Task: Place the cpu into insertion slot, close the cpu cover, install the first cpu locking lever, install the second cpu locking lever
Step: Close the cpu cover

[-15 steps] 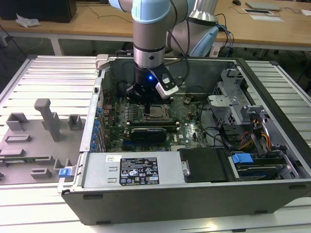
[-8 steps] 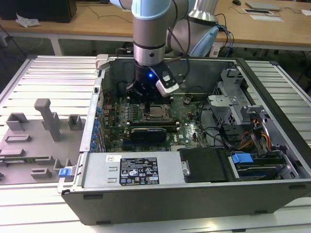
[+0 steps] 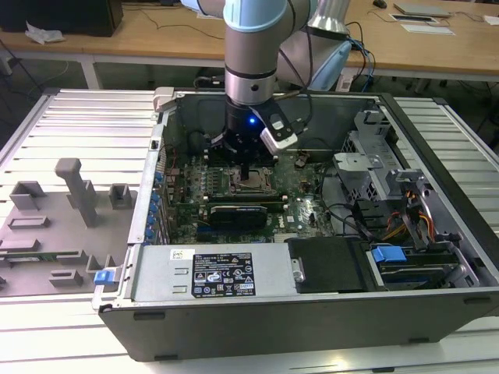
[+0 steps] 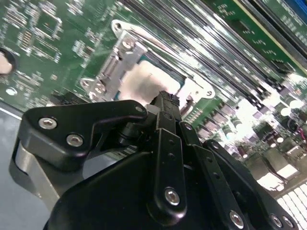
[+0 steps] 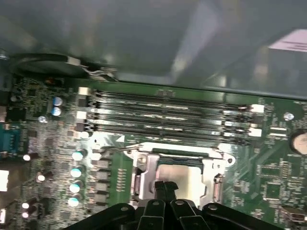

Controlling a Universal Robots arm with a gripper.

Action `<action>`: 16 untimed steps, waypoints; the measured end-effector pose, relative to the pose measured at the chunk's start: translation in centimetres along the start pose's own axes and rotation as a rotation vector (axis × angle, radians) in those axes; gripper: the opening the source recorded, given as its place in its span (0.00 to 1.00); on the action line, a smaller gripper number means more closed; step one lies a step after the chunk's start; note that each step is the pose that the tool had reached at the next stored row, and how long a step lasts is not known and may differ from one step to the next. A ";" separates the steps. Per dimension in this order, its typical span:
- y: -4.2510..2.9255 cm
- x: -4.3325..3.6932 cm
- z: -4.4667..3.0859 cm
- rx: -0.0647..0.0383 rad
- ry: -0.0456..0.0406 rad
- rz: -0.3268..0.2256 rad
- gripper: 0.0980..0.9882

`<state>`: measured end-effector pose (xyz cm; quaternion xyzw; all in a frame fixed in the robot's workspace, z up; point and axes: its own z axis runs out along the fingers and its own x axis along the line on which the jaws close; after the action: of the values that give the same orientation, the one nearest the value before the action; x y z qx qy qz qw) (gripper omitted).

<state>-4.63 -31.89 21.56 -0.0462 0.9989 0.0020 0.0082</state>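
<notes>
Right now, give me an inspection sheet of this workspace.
Surface: slatted metal table carrying an open computer case.
Job's things: cpu lies in the insertion slot; cpu cover is down around it.
Clutter: grey fixture blocks on the table, at the exterior view's left.
Gripper: gripper shut, tips at the cpu; contact cannot be told.
Cables: cable bundle inside the case, at the exterior view's right.
Surroundings: wooden desks behind the table.

Robot lab: open PC case (image 3: pixel 273 327) on slatted bench (image 3: pixel 78 125), desks (image 3: pixel 156 39) behind.
</notes>
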 end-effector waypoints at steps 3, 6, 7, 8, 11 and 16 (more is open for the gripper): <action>-0.07 -0.76 0.01 0.000 0.0001 0.000 0.01; -0.10 -1.12 -0.01 0.000 0.0004 0.000 0.01; -0.10 -1.12 -0.09 0.000 0.0003 0.000 0.01; -0.10 -1.12 -0.22 0.000 0.0002 0.000 0.01; -0.10 -1.13 -0.70 0.000 0.0003 0.000 0.01; -0.08 -1.15 -1.62 0.001 0.0004 0.000 0.01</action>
<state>-3.51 -31.87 23.19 -0.0462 0.9989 0.0015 0.0080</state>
